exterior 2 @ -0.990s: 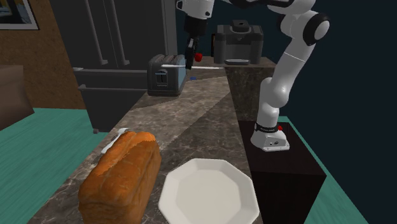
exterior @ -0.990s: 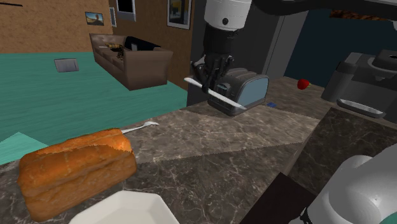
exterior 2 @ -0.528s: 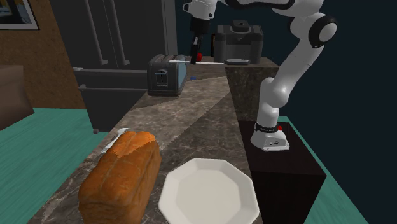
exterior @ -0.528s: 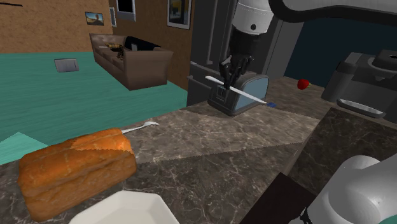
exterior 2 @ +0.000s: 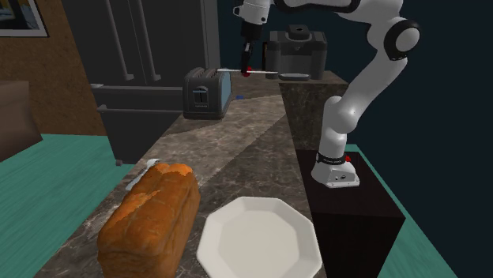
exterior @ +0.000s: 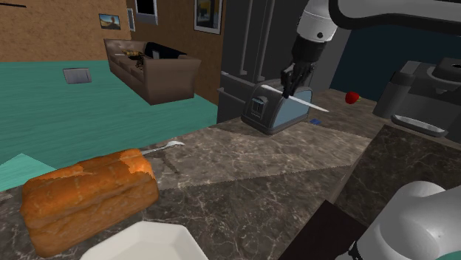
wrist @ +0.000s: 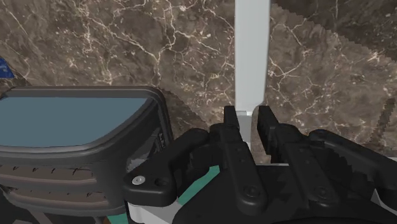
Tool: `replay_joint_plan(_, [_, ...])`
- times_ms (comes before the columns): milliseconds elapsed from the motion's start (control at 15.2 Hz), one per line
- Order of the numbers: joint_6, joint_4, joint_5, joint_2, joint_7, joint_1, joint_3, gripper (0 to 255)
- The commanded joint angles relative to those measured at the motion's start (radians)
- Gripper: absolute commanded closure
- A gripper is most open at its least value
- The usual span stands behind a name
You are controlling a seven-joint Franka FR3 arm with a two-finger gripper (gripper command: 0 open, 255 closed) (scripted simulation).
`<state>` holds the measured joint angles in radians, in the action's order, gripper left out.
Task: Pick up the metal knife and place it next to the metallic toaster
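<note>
My black gripper (exterior: 292,83) (exterior 2: 247,68) (wrist: 247,121) is shut on a pale grey knife (exterior: 304,100) (exterior 2: 259,73) (wrist: 250,51), held level in the air. It hangs beside the toaster, in front of its blue-grey side in the shoulder view, at that view's right of the toaster's middle. The toaster is dark with blue-grey sides and stands at the back of the brown marble counter (exterior: 281,166). Seen from the wrist, the blade points away from the fingers over bare marble (wrist: 127,44), with the toaster close beside the hand.
A bread loaf (exterior: 85,196) (exterior 2: 154,217), a white plate (exterior: 148,244) (exterior 2: 259,237) and a fork (exterior: 164,147) lie on the near counter. A small red object (exterior: 352,97) and a grey appliance (exterior: 425,92) (exterior 2: 296,52) sit at the back. A fridge (exterior 2: 150,55) stands behind the toaster.
The arm has carried the knife toward the shoulder view's right and farther back, from in front of the toaster to beside it, over the counter. The grip is unchanged.
</note>
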<state>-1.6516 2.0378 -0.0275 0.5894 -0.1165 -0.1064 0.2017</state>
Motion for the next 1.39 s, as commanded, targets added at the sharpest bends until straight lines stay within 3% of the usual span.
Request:
replay_joint_plan(0, [-0.001,0.01,-0.012,0.013,0.051,-0.01,-0.043,255])
replay_joint_plan(660, [-0.036,0.016,-0.079,0.003,0.292,-0.067,-0.251,255])
replay_joint_plan(1188, [-0.07,-0.069,-0.111,-0.094,0.502,-0.109,-0.433,255])
replay_joint_plan(1320, [-0.096,-0.034,-0.114,-0.085,0.5,-0.111,-0.433,255])
